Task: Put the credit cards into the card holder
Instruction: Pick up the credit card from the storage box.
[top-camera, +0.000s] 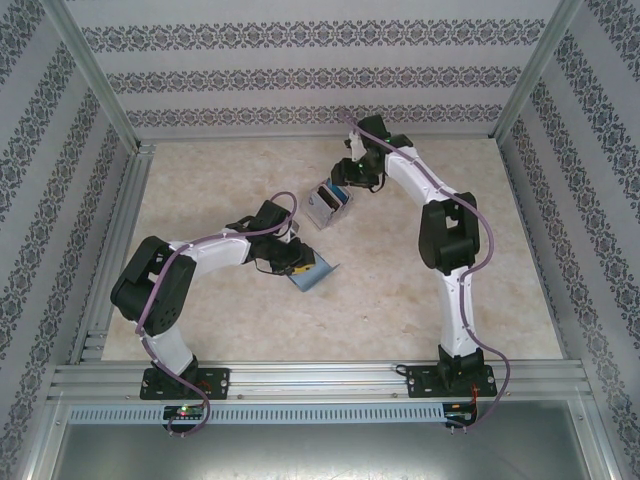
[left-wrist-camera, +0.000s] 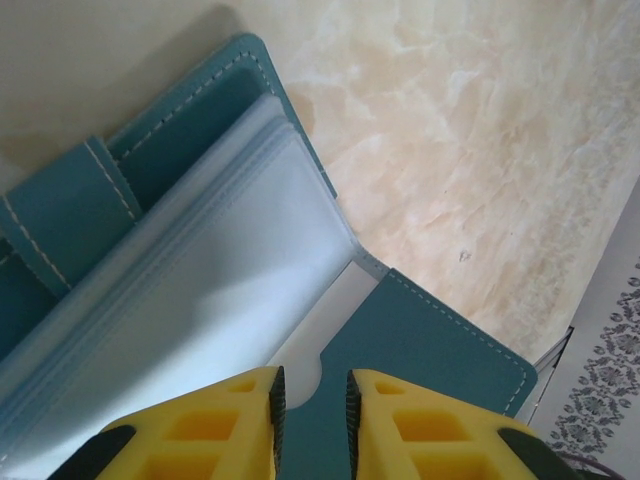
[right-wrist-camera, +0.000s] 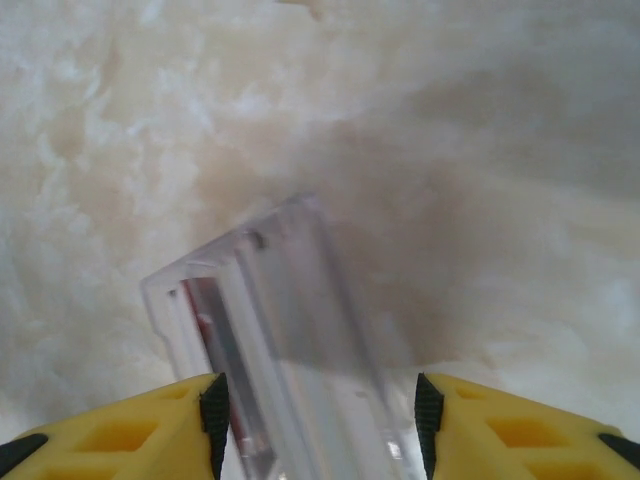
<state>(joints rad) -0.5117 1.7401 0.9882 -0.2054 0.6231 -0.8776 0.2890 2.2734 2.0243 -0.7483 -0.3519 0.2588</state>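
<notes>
Card holder (left-wrist-camera: 425, 345): open, clear inner sleeves showing, near the middle of the table (top-camera: 400, 300).
Left gripper (left-wrist-camera: 311, 388): almost closed, just over the holder's teal cover.
Credit cards (top-camera: 334, 196): stacked in a clear box (right-wrist-camera: 290, 310), just beyond the holder.
Right gripper (right-wrist-camera: 317, 392): half spread, above the box.

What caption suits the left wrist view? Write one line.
Left gripper parted over the open teal card holder, clear inner sleeves exposed, over the marbled table.
</notes>
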